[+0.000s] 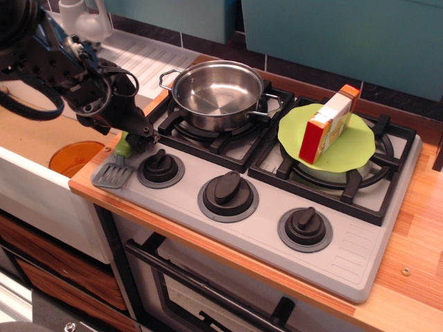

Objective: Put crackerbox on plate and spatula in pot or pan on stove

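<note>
Left of frame: hand (133,140) clamped on spatula (115,168) by its green handle, grey blade at the stove (235,228) front-left corner. Centre-top: pot (217,93) on the rear-left burner. Right: crackerbox (329,124) tilted on plate (353,153), over the right burner.

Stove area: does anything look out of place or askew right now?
Mostly tidy. The crackerbox stands on the plate, which sits on the right burner grate of the stove. The spatula lies at the stove's front left corner, end effector at its green handle; the pot is empty.
</note>
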